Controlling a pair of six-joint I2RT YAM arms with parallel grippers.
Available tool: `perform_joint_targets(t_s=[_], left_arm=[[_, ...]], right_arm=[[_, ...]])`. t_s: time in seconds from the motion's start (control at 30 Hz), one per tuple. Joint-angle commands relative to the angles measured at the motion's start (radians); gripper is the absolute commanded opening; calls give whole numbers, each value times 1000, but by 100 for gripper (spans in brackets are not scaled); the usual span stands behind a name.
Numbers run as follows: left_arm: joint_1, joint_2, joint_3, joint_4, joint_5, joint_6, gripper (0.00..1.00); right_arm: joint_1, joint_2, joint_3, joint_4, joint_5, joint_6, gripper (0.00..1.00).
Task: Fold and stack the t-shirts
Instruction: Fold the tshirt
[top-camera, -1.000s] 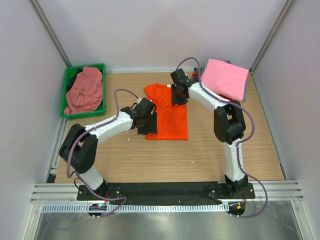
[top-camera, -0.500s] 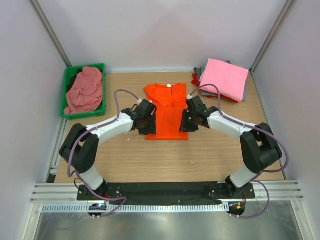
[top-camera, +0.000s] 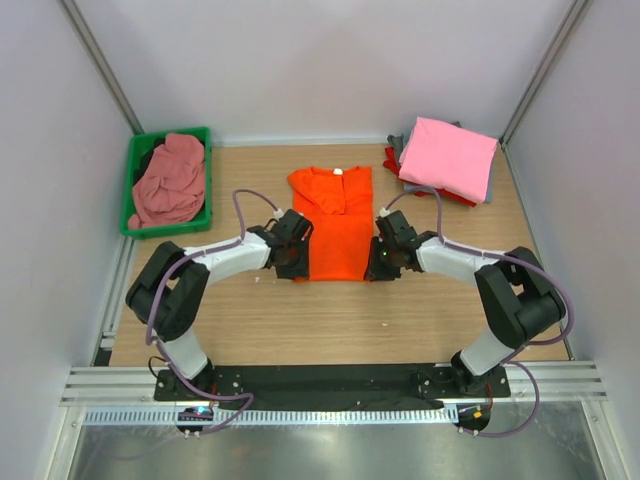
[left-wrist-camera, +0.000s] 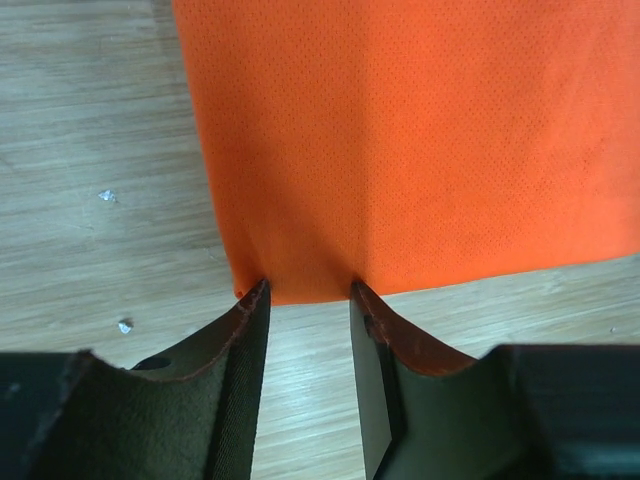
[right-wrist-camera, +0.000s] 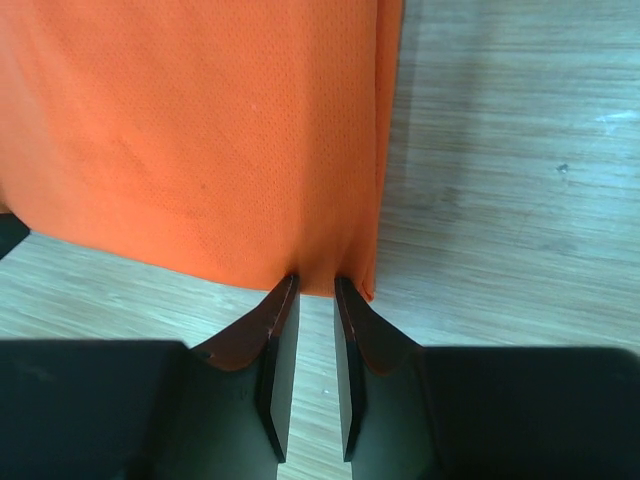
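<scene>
Left wrist view: left end effector (left-wrist-camera: 308, 288) part-spread, tips on the hem of the orange shirt (left-wrist-camera: 420, 140) by its near-left corner. Right end effector (right-wrist-camera: 315, 280) nearly pressed together at the near-right corner; can't tell if cloth is pinched. Orange shirt lies flat on the counter (left-wrist-camera: 90, 150), straight ahead of both arms, long axis hem-to-collar. Likely next: carry hem toward collar. Folded stack (top-camera: 448, 158) sits far right.
</scene>
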Motion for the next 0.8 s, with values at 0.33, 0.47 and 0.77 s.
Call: perform_joint_targets(t_s=[0.33,0.47,0.77], left_arm=[[-48,-66,-186,86,0,-47,37],[-75,-171,-276,67,-7,-77,37],[-117,-490,-356,-94,-74,-116,68]], right_arm=[[45,-119,-167,25,58,69,26],[71,-205,-229,-33,95,109,26],[188,-458,-109,-283,213,163,56]])
